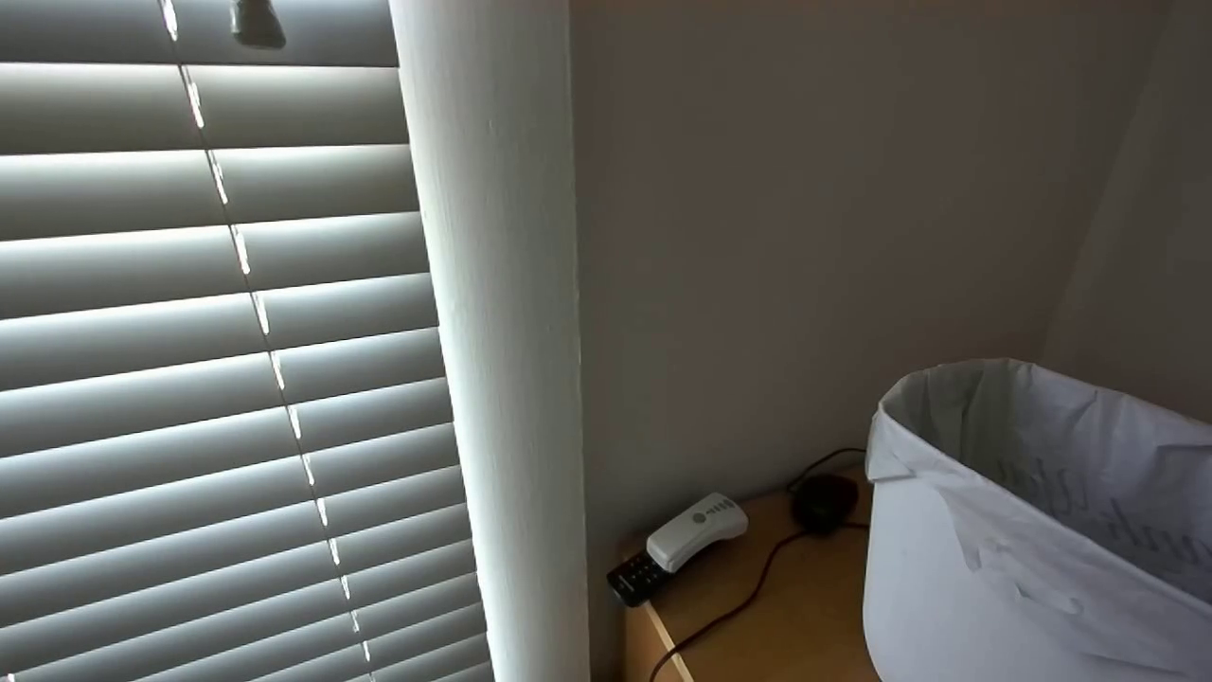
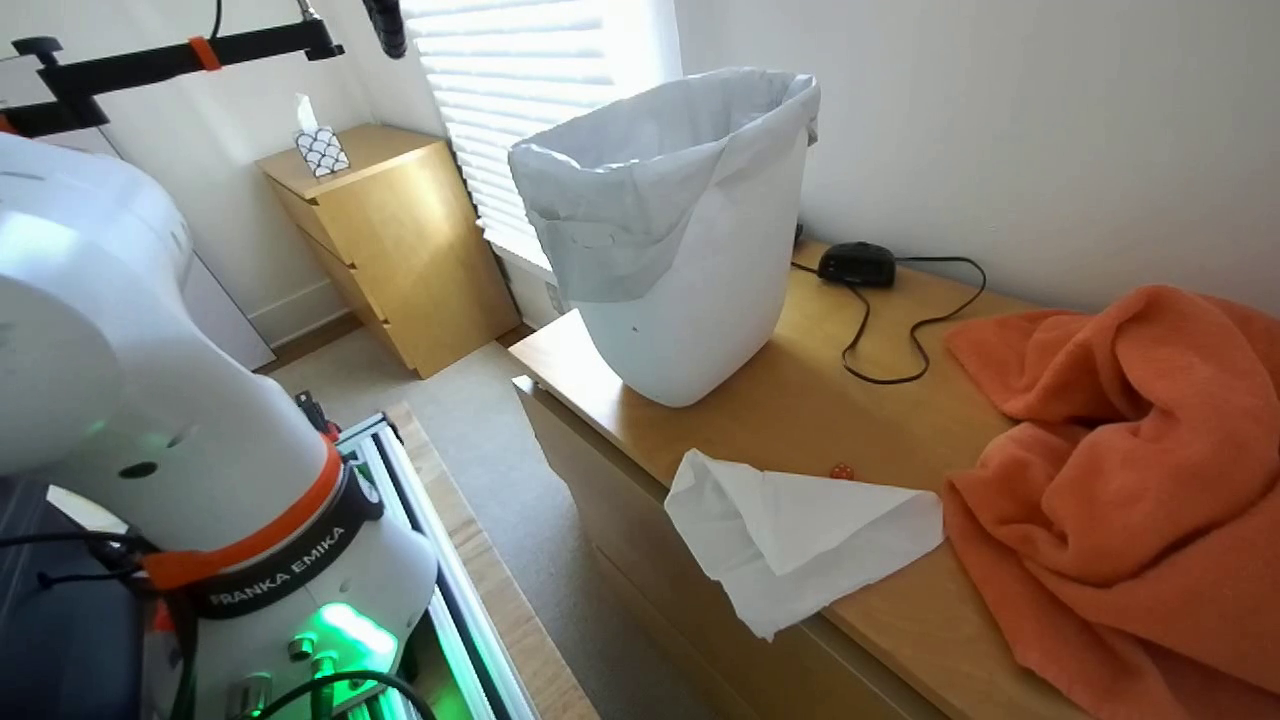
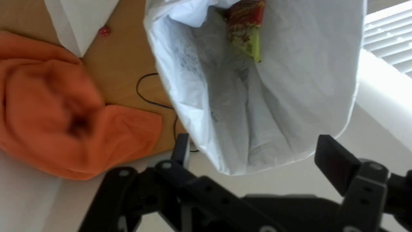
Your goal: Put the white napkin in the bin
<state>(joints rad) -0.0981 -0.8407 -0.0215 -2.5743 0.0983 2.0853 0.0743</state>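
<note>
The white napkin (image 2: 800, 530) lies partly folded on the wooden dresser top, with one part hanging over the front edge. A corner of the napkin also shows at the top left of the wrist view (image 3: 80, 22). The white bin (image 2: 700, 270), lined with a white plastic bag, stands upright on the dresser. The bin also shows in an exterior view (image 1: 947, 568) and in the wrist view (image 3: 190, 93). My gripper (image 3: 253, 145) is open with nothing between its fingers. The wrist view looks down into the bin. The gripper is out of view in both exterior views.
An orange cloth (image 2: 1130, 460) lies beside the napkin. A black device (image 2: 857, 265) with a cable sits behind the bin. A red and green wrapper (image 3: 246, 29) is inside the bin. A white remote (image 1: 696, 532) and small red item (image 2: 842, 471) are on the dresser.
</note>
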